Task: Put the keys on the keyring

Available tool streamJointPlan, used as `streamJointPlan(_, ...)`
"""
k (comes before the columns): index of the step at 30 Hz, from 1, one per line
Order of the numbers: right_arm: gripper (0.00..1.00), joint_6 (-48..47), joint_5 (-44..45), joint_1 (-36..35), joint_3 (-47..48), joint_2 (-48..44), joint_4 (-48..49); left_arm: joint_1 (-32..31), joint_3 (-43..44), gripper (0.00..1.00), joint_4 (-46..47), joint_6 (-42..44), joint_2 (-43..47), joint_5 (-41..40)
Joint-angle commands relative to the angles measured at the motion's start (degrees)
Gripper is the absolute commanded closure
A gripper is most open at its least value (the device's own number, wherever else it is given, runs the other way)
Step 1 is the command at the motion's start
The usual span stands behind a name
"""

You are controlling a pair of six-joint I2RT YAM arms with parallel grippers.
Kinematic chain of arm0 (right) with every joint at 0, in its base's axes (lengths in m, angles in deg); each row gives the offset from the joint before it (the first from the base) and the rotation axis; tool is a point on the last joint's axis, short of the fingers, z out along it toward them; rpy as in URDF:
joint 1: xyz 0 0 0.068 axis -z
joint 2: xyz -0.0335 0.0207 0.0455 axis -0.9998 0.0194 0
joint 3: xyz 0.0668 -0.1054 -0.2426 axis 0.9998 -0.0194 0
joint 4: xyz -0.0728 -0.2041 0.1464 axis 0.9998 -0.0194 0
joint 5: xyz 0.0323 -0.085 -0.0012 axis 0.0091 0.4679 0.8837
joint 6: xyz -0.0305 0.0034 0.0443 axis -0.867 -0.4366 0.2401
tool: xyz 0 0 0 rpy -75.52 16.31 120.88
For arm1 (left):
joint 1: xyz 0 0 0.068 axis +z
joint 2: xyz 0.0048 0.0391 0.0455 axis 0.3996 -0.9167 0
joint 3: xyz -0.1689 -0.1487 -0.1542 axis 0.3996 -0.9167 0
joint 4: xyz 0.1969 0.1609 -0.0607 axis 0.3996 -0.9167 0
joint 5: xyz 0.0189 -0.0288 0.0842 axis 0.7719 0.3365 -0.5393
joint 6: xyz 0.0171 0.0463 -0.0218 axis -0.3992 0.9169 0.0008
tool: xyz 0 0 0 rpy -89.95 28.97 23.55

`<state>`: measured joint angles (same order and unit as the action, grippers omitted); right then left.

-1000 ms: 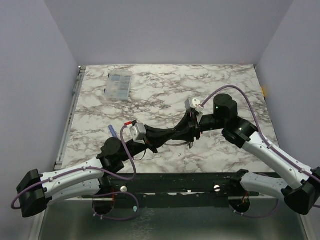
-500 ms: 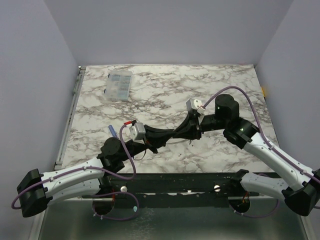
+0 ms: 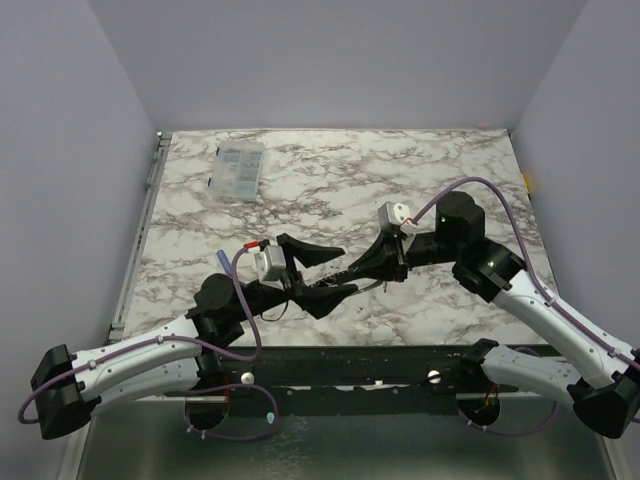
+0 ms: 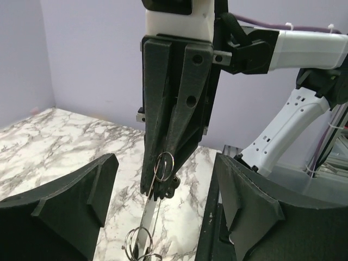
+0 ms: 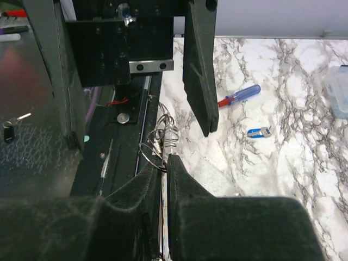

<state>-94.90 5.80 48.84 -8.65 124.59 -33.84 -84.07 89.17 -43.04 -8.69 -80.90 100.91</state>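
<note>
The keyring (image 4: 144,222), a pale band with thin metal rings (image 5: 163,136) at its end, hangs pinched in my right gripper (image 5: 167,159), which is shut on it. My left gripper (image 4: 163,174) stands open, its two fingers (image 4: 65,201) wide on either side of the right gripper's tip (image 4: 160,187) and touching nothing. From above, the right gripper (image 3: 362,266) reaches in between the left gripper's (image 3: 340,270) spread fingers. One of the keys (image 5: 258,132), blue-headed, lies flat on the marble. I cannot make out any key on the rings.
A screwdriver (image 5: 239,96) with a blue and red handle lies near the blue key. A clear plastic box (image 3: 238,170) sits at the far left of the marble table (image 3: 450,170). The black base rail (image 3: 380,365) runs along the near edge.
My left gripper has gone from shut to wide open and let go of the keyring. The right gripper has closed on the band and now holds it alone.
</note>
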Motion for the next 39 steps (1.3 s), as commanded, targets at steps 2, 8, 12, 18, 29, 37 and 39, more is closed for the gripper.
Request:
streamJointPlan(2,0.99,-1.3,1.6,-0.3,-0.9,-2.2,0.4,-0.1,3.2,0.20,-8.7,2.5,4.3,-0.1)
streamJointPlan(8,0.99,-1.9,3.5,-0.2,-1.1,-3.3,0.4,-0.1,6.8,0.21,-20.7,5.6,8.8,-4.9)
streamJointPlan(12,0.99,-3.3,6.8,-0.3,-2.1,-4.8,1.2,-0.1,10.2,0.23,-29.4,6.7,10.3,-8.8)
streamJointPlan(18,0.99,-6.1,10.5,-0.3,-5.8,-7.8,4.4,-0.1,12.7,0.23,-35.4,4.4,11.7,-14.9)
streamJointPlan(29,0.99,-4.9,20.8,-0.3,-9.5,-13.1,7.8,-0.1,21.6,0.24,-56.1,-7.6,4.8,-38.0)
streamJointPlan(37,0.99,0.5,23.9,-0.3,-13.4,-17.5,9.4,0.6,28.7,0.26,-74.5,-18.1,-3.3,-51.9)
streamJointPlan(39,0.99,2.5,24.7,-0.2,-15.1,-19.1,11.3,2.3,30.5,0.26,-78.4,-19.8,-5.9,-52.6)
